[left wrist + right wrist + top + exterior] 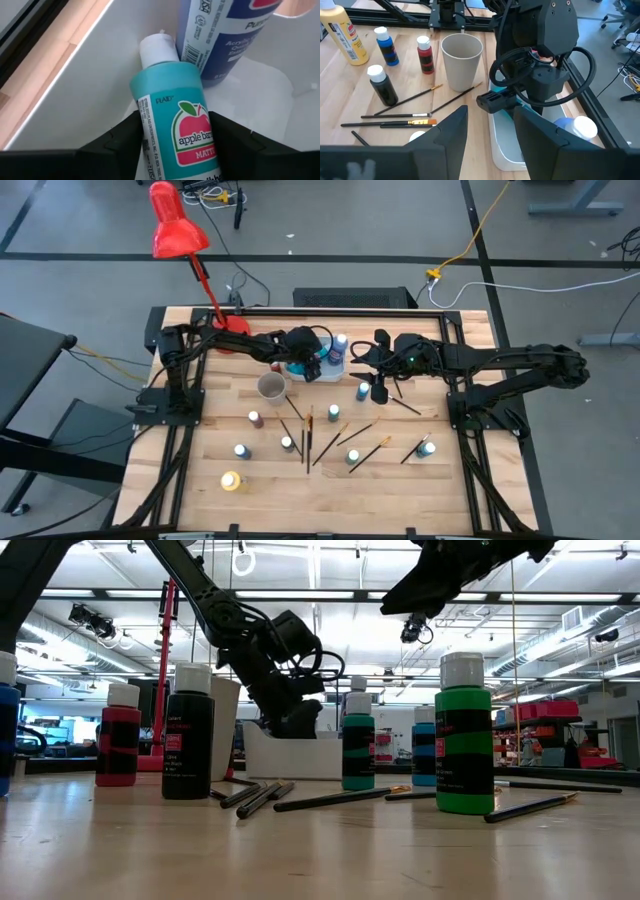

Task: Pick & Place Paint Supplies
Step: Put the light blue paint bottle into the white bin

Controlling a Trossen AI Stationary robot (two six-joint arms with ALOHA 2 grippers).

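White tray [322,372] at the desk's [460,490] far edge is the drop point. Left claw [172,137] is down inside it, its 2 fingers either side of a teal bottle [172,125] lying tilted against the tray wall, cap up beside a blue bottle [220,35] already in the tray. The fingers are closing on the teal bottle.

Right claw [490,130] hovers empty just beside the tray with its fingers well apart, looking down on the left wrist.

Judgement: the step in hand is placing the teal bottle in the tray; the left claw is closing on it. Much of the task remains. At least 9 bottles stand on the desk, among them a yellow bottle [231,481] near the front edge, and several brushes [308,438] lie loose in the middle. A cup [271,386] stands near the tray.

Next move calls for the left claw to close on the teal bottle and shift it in the tray, before reaching for another item. Risk: dragging the teal bottle out on withdrawal.
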